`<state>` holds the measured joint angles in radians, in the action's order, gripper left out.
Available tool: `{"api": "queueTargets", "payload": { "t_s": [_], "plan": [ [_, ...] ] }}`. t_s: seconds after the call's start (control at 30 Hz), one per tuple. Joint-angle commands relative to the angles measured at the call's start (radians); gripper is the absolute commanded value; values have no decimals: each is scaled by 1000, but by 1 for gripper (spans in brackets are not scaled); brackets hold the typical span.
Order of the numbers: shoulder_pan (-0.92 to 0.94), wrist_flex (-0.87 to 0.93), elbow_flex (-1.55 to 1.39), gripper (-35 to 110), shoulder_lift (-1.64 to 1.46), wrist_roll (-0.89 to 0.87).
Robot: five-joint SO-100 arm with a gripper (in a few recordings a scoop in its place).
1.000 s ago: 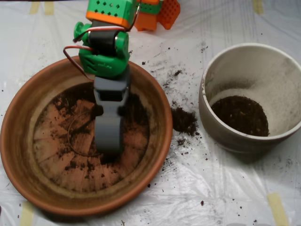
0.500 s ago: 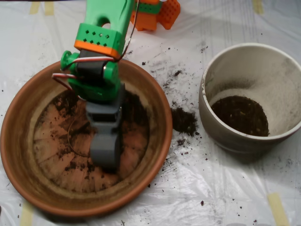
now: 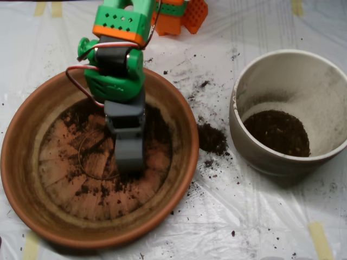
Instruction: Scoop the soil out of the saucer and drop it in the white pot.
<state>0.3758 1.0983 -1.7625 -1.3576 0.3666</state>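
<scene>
The terracotta saucer (image 3: 21, 179) fills the left half of the overhead view. Only a thin scatter of dark soil (image 3: 81, 116) lies on its ridged base, thickest along the far side. The grey scoop (image 3: 130, 157) on the green and orange arm (image 3: 114, 70) points down into the middle of the saucer, its tip at or just above the base. At the right stands the white pot (image 3: 325, 92) with a dark bed of soil (image 3: 277, 132) in its bottom.
A spilled clump of soil (image 3: 211, 138) lies on the white plastic sheet between saucer and pot, with crumbs (image 3: 203, 84) scattered further back. An orange robot part (image 3: 187, 13) stands at the top edge. Yellow tape strips (image 3: 321, 238) hold the sheet.
The scoop first swung toward the saucer's near side and a little left, then drew back and right to the middle. The soil in the pot looks the same.
</scene>
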Motion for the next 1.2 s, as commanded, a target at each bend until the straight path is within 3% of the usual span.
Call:
{"api": "queueTargets", "payload": {
  "t_s": [0.0, 0.53, 0.7, 0.8, 1.17],
  "plan": [
    [31, -5, -91, 26, -74, 32],
    [61, -279, -462, 12, -383, 52],
    [46, -298, -471, 10, -385, 38],
    [41, -305, -474, 0, -390, 51],
    [-6, -219, -422, -1, -511, 6]
  ]
}}
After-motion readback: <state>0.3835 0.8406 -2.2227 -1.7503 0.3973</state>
